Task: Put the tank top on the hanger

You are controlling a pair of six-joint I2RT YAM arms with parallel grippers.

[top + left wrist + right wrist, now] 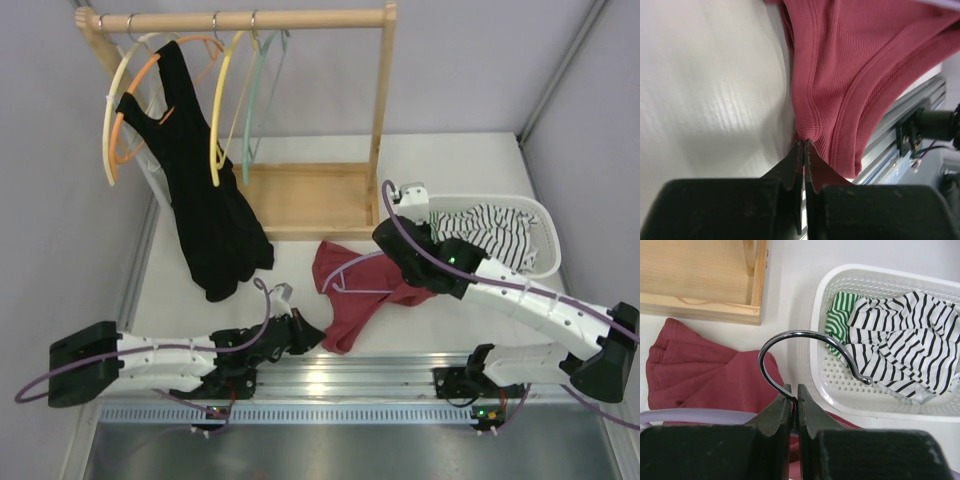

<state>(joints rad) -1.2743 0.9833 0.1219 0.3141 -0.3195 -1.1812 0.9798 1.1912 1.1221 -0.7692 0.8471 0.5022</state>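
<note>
Left hand [804,148] pinched shut on tank top [850,75] edge; right hand [794,390] clamped on lavender hanger [695,415] at hook base; tank top crumpled on surface [170,290] between arms, hanger lying across it.

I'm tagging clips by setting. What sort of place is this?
Probably a robot lab staged as a laundry corner: a wooden clothes rack with hangers, a basket of laundry, bare grey walls.

Bright even light; glare on table [725,107] & rail [330,385]; soft shadows; wrist-cam foregrnd blurry.
</note>
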